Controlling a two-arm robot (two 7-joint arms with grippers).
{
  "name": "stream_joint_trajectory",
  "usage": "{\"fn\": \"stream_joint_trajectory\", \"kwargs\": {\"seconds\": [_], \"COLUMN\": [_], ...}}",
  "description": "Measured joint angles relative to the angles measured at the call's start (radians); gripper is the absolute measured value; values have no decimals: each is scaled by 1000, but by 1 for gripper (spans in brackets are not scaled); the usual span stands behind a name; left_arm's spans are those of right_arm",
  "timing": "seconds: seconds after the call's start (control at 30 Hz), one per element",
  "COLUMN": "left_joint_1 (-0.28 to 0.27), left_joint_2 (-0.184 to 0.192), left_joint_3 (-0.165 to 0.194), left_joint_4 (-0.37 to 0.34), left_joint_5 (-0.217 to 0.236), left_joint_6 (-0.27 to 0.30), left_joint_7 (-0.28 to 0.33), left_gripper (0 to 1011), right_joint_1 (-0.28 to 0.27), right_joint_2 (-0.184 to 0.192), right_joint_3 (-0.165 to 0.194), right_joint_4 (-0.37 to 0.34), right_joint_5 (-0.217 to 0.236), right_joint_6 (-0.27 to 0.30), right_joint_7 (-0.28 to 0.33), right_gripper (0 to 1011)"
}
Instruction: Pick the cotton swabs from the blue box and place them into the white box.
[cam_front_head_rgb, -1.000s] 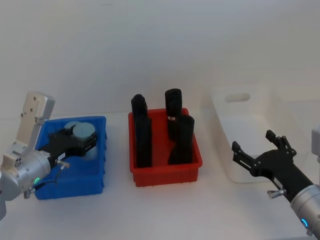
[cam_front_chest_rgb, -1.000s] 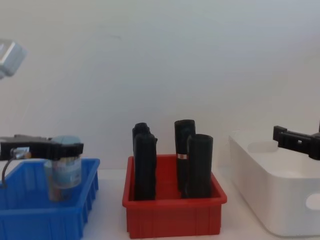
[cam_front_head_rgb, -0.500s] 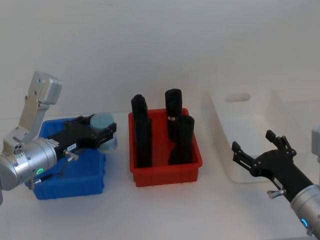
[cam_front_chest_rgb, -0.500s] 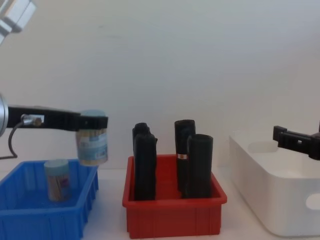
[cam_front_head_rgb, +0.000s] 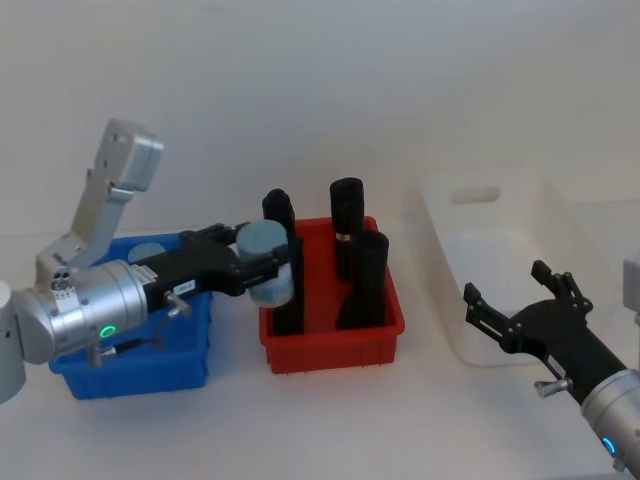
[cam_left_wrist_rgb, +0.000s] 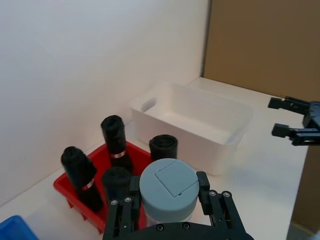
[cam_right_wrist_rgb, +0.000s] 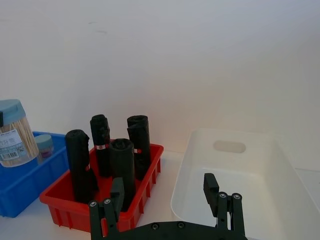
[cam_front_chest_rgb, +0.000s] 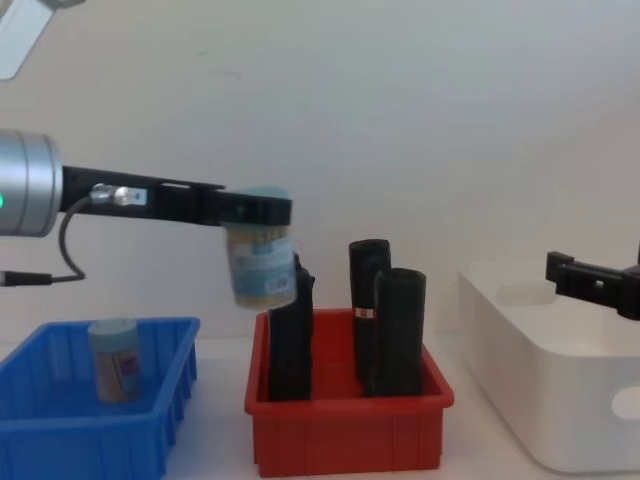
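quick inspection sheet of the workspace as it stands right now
surface: white table, three bins in a row
job's things: held tub of cotton swabs above red bin's left edge; second tub upright in blue box; white box, nothing seen inside
clutter: red bin with four upright black cylinders
grippers: left gripper shut on held tub; right gripper open, near white box
cables: thin black cable looped at left wrist
surroundings: white wall, brown panel

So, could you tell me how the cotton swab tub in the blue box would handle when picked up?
Probably rigid: the held tub looks undeformed in the left tool. Likely light, clear plastic holding swabs. The tub in the blue box stands upright and round, so a nudge might tip it.
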Motion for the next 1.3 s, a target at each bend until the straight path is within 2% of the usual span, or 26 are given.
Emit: {"fn": "stream_joint_trajectory", "kwargs": {"seconds": [0.3,0.67,0.93,1.17,1.3], "left_joint_1": [-20,-29,-33,-35,-35], "left_joint_2": [-16,-24,-27,-29,-29], "left_joint_3": [18,28,31,32,33], "left_joint_4": [-8,-13,-14,-15,-15], "left_joint_5": [2,3,4,4,4], "left_joint_6": [19,30,33,35,35], "left_joint_7": [-51,-79,-88,-93,-95], "left_gripper": [671,670,671,671,671], "right_joint_1": [0,0,4,22,45], "right_joint_2": [0,0,4,3,-5], "right_joint_3": [0,0,-5,-14,-25], "right_joint_4": [0,0,-1,-1,5], "right_joint_5": [0,-1,-9,-28,-46], "right_joint_6": [0,1,16,42,70], "right_joint_7": [0,14,67,142,206], "right_gripper": [1001,1001,1001,1001,1001]}}
